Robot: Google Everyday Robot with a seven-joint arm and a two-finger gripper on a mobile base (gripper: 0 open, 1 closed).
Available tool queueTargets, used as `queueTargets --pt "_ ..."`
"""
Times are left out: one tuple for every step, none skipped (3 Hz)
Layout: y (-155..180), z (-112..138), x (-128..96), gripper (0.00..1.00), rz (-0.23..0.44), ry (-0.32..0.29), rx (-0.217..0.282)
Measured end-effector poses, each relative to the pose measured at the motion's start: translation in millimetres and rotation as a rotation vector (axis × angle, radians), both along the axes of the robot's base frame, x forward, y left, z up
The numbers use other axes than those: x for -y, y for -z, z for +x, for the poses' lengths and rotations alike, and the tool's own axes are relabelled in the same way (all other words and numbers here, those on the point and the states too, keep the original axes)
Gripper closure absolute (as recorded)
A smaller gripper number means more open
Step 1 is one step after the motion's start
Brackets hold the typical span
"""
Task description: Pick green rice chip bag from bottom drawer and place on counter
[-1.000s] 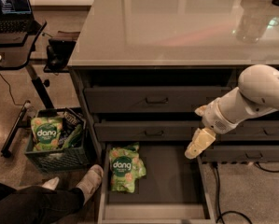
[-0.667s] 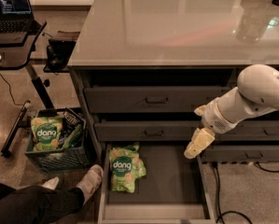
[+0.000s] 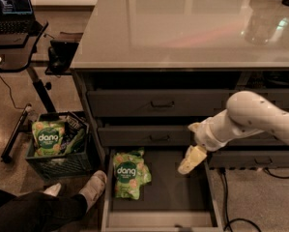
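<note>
The green rice chip bag lies flat on the floor of the open bottom drawer, near its left side, logo up. My gripper hangs from the white arm over the right part of the drawer, to the right of the bag and apart from it. Nothing shows in the gripper. The glossy pale-grey counter tops the dark cabinet above.
A dark crate on the floor at the left holds another green chip bag. A person's leg and socked feet lie next to the drawer's left front corner. A black desk with a laptop stands at the upper left. Cables run at the lower right.
The gripper has moved clearly down and a little left over the drawer. The bag and drawer have not moved.
</note>
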State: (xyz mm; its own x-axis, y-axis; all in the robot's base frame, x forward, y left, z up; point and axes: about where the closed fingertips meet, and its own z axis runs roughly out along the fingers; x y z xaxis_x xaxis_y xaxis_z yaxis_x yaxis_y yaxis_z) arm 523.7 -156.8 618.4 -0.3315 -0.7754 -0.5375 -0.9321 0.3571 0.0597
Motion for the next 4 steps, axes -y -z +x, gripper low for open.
queueTargets --pt "55 14 -21 0.0 0.054 -0.044 0.004" --pt "104 24 -42 0.0 0.118 -0.091 -0.031" --pt "151 34 -58 0.0 0.173 -0.103 -0.093" --pt "151 34 -58 0.0 0.173 -0.103 -0.093"
